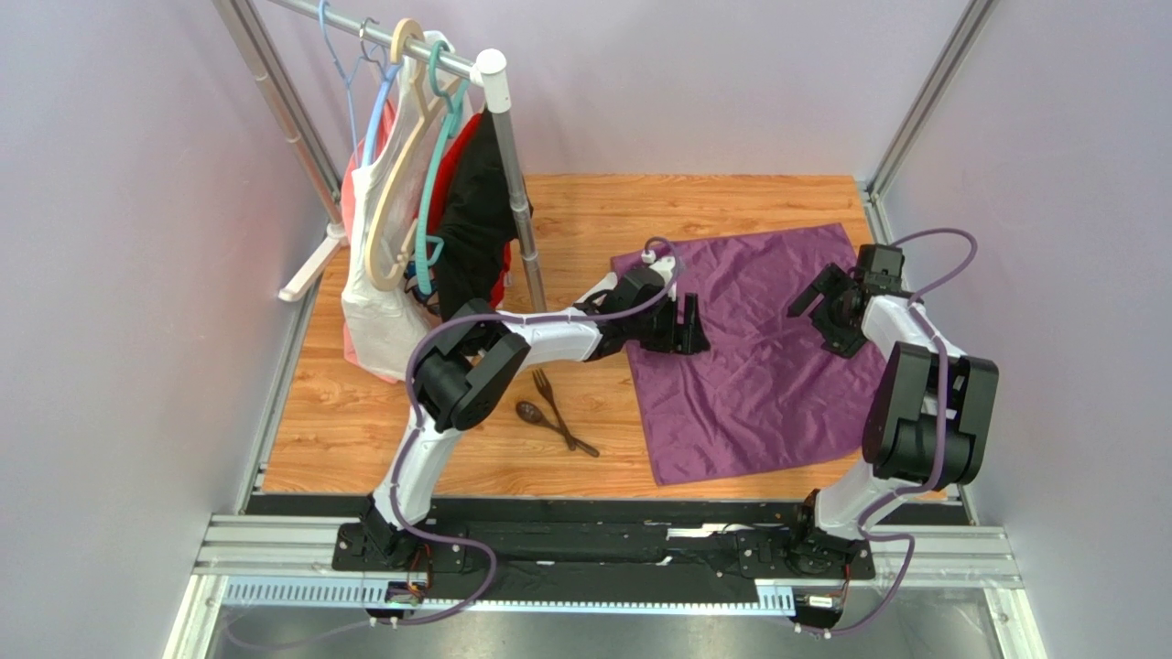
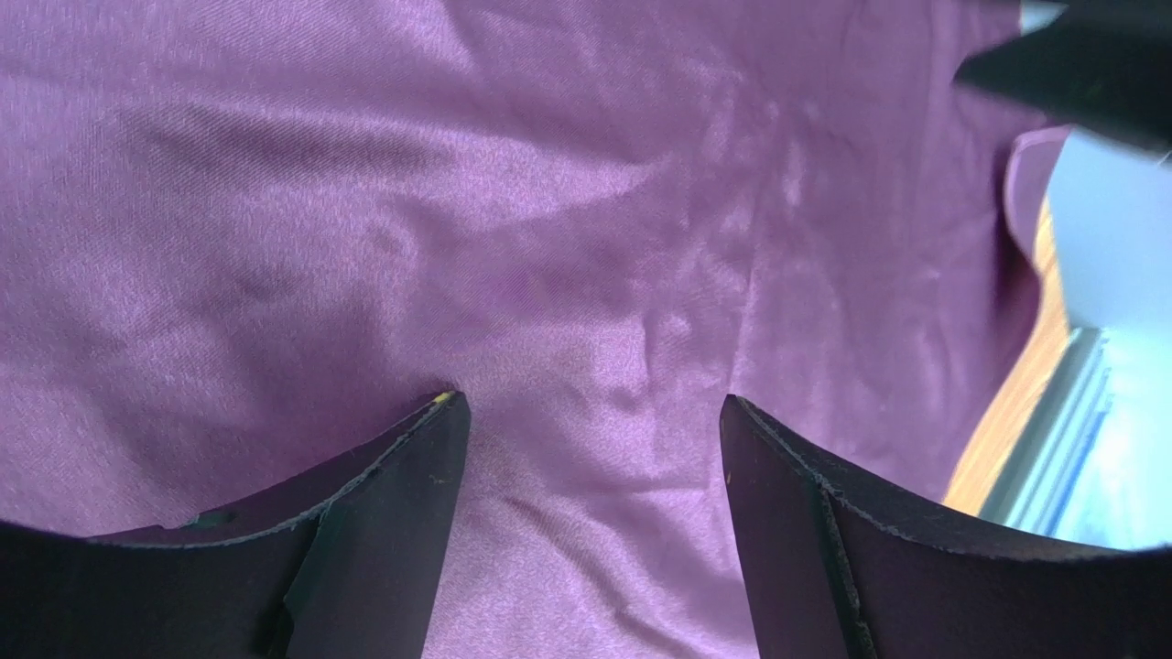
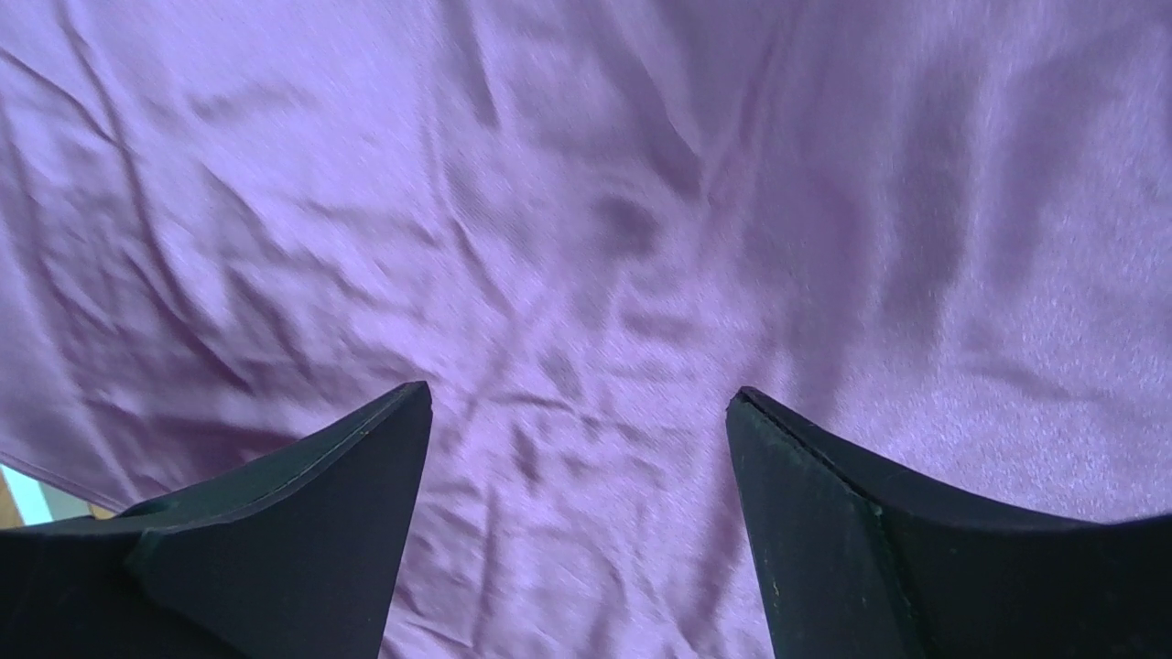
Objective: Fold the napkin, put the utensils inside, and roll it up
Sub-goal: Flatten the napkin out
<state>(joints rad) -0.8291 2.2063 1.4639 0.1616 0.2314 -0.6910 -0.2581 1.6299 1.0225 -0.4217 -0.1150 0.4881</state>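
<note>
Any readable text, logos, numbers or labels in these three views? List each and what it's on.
None can be read in any view.
The napkin is plain purple, with no tag or print showing.
The fork and spoon show no marks.
The garments show no lettering.

Plain shiny purple on the napkin [image 1: 765, 360] under and between the black left fingers [image 2: 361, 529] and black right fingers [image 3: 310, 529]. Dark brown on the fork [image 1: 548, 391] and spoon [image 1: 530, 411], left of both, over the orange wood grain of the table [image 1: 344, 429].
</note>
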